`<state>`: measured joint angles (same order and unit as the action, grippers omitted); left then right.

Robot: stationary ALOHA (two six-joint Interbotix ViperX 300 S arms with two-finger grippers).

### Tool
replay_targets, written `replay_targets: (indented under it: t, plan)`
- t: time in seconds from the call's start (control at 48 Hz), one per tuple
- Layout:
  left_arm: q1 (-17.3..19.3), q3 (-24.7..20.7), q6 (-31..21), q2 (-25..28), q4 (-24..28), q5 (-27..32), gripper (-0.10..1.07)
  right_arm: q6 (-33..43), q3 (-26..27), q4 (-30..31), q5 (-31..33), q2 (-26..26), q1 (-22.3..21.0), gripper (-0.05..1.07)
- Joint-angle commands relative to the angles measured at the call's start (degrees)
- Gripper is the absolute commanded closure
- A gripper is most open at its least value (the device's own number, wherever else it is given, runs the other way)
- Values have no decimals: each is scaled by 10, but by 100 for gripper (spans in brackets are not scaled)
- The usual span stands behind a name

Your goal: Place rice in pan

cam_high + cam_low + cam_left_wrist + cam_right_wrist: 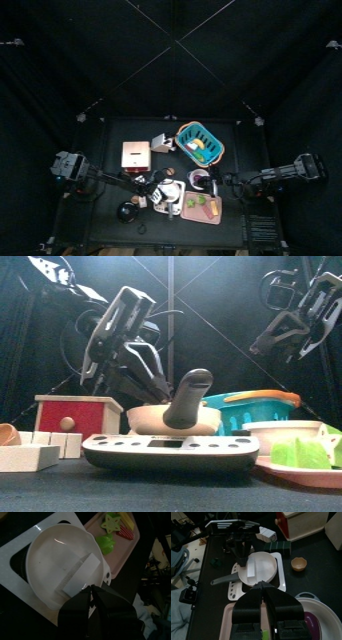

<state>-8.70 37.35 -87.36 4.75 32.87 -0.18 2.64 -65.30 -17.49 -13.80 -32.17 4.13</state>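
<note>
A white pan (57, 559) with a black handle (190, 396) sits on a flat white and black cooker (171, 452). The rice, a white oblong packet (80, 574), lies slanted inside the pan; it also shows in the right wrist view as packet (247, 571). My left gripper (93, 594) hangs over the pan's rim, its jaws beside the packet's near end. My right gripper (262, 585) hovers shut and empty above the table's right side, pointed at the pan (261, 567) from a distance.
A pink tray (127, 549) with green and red toy food lies beside the cooker. A red box (78, 416), teal basket (254, 408), white bowl (321, 614), small wooden bowl (298, 563) and white blocks (266, 533) stand around.
</note>
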Motion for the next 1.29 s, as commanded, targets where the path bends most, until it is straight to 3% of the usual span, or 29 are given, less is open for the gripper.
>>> replay_targets:
  t: [0.0,0.583,1.0,1.271]
  plan:
    - [10,-8,1,-6,1,11,44,-1,10,1,-3,-3,-1,101]
    - [33,-41,2,-1,20,26,44,-1,11,2,-3,11,-1,101]
    - [50,-41,3,5,26,21,44,-1,11,2,-2,15,-2,101]
    - [47,-26,2,-40,101,6,44,1,12,-9,5,15,3,101]
